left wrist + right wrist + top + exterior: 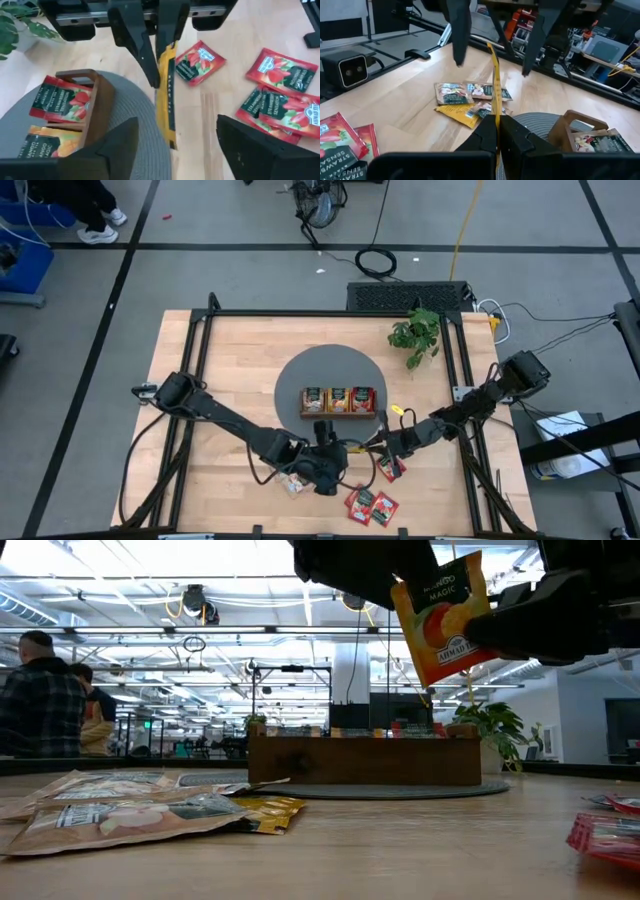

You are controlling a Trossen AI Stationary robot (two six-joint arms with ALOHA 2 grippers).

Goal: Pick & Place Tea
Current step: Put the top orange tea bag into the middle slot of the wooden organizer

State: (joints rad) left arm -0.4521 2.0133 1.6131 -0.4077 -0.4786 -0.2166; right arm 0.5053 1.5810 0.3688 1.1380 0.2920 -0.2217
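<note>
From above, a pale wooden worktop (pixel 230 360) is sitting on a grey taped floor, with a round grey mat (pixel 330 370) at centre frame carrying a wooden tray (pixel 338 414). Just below the tray, the left tool (pixel 322 432) and the right tool (pixel 385 448) are meeting; the right one is lying nearer the tray's right end, and red sachets (pixel 371 505) are lying at the lower centre.

At table height, a bright hall is showing behind, with a person (pixel 40 695) at the left edge. The orange-yellow sachet (pixel 442 618) is hanging tilted at the upper right, above and in front of the tray (pixel 364 760). Tan sachets (pixel 120 810) are lying flat at lower left.

In the left wrist view, the left tool (pixel 175 145) is standing with fingers wide apart, touching nothing; the sachet (pixel 166 95) is running edge-on down the centre, its long axis running up and down the frame.

In the right wrist view, the right tool (pixel 497 131) is pinching the sachet (pixel 495 80) by its lower edge, fingers together on it, so it is standing upright. I judge that the open left tool is where it is heading.
</note>
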